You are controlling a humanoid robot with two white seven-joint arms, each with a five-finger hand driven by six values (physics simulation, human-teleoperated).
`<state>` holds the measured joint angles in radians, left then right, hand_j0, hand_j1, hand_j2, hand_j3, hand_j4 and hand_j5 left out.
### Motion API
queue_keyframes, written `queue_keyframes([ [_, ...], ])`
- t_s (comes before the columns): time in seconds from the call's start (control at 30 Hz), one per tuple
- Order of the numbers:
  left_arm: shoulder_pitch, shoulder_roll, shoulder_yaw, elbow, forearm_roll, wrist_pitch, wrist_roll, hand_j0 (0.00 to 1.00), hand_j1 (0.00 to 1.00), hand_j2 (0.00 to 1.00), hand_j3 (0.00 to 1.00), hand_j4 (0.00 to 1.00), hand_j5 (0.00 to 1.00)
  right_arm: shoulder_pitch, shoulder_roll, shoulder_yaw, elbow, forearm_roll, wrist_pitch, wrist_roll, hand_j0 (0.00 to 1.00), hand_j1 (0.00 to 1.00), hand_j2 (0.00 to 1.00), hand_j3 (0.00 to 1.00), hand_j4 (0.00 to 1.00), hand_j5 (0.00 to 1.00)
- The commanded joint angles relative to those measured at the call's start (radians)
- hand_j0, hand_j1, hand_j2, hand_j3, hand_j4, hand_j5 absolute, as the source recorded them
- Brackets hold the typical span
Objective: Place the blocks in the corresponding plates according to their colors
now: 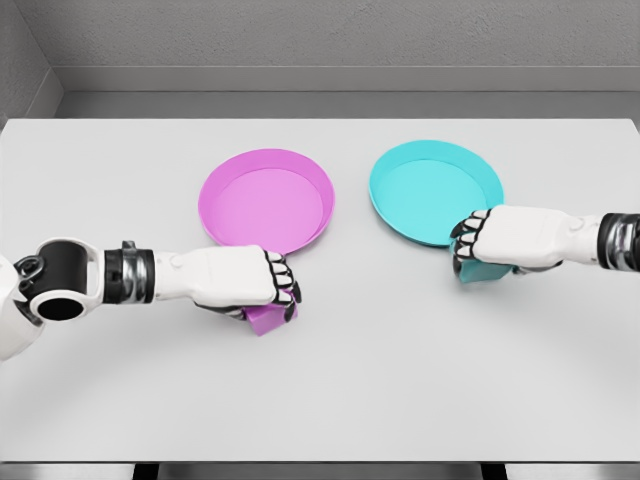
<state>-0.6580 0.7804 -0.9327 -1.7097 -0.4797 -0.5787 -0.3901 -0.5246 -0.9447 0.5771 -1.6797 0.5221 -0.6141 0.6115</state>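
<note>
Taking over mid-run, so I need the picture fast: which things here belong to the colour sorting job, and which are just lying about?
Part of the job:
- pink plate
- teal plate
- pink block, in the left hand
- teal block, in the right hand

Just there:
- white table; nothing loose shows on it

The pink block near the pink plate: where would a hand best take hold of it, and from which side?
Best by its two opposite flat sides, coming from above. The pink block is small and lies flat on the table, so only its top and sides are free. The left robot hand is already over it, fingers curled down around it.
</note>
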Motion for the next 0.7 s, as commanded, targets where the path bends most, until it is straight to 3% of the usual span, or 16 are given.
queue_keyframes([
  [0.0,-0.005,0.005,0.002,-0.004,0.024,-0.032,0.0,0.41,0.41,0.41,0.41,0.41,0.41,0.0,0.001,-0.036,0.023,-0.065,0.003,-0.001,0.63,0.63,0.63,0.63,0.63,0.63],
  [0.23,-0.064,0.005,0.012,0.002,0.064,-0.032,0.004,0.41,0.41,0.41,0.41,0.41,0.41,-0.061,0.021,-0.077,0.106,-0.179,0.003,-0.001,0.63,0.63,0.63,0.63,0.63,0.63],
  [0.37,-0.114,-0.003,0.015,0.041,0.065,-0.032,0.007,0.41,0.41,0.41,0.41,0.41,0.41,-0.127,0.118,-0.077,0.163,-0.183,0.003,-0.001,0.63,0.63,0.63,0.63,0.63,0.63],
  [0.43,-0.144,-0.021,0.015,0.09,0.067,-0.032,0.008,0.41,0.41,0.41,0.41,0.41,0.41,-0.182,0.182,-0.077,0.247,-0.183,0.003,-0.001,0.64,0.64,0.64,0.64,0.64,0.64],
  [0.5,-0.164,-0.043,0.015,0.127,0.067,-0.032,0.008,0.41,0.41,0.41,0.41,0.41,0.41,-0.207,0.202,-0.077,0.304,-0.182,0.003,-0.001,0.64,0.64,0.64,0.64,0.64,0.64],
  [0.53,-0.175,-0.052,0.015,0.15,0.067,-0.032,0.007,0.41,0.41,0.41,0.41,0.41,0.41,-0.218,0.208,-0.079,0.33,-0.182,0.003,-0.001,0.69,0.69,0.69,0.69,0.69,0.69],
  [0.57,-0.187,-0.07,0.015,0.173,0.067,-0.032,0.007,0.41,0.41,0.41,0.41,0.41,0.41,-0.229,0.215,-0.077,0.354,-0.18,0.003,-0.001,0.81,0.81,0.81,0.81,0.81,0.81],
  [0.6,-0.199,-0.075,0.015,0.186,0.067,-0.032,0.005,0.41,0.41,0.41,0.41,0.41,0.41,-0.229,0.213,-0.077,0.365,-0.179,0.003,-0.001,1.0,1.0,1.0,1.0,1.0,1.0],
  [0.67,-0.222,-0.09,0.015,0.206,0.067,-0.032,0.005,0.41,0.41,0.41,0.41,0.41,0.41,-0.229,0.21,-0.077,0.393,-0.177,0.003,-0.001,1.0,1.0,1.0,1.0,1.0,1.0],
])
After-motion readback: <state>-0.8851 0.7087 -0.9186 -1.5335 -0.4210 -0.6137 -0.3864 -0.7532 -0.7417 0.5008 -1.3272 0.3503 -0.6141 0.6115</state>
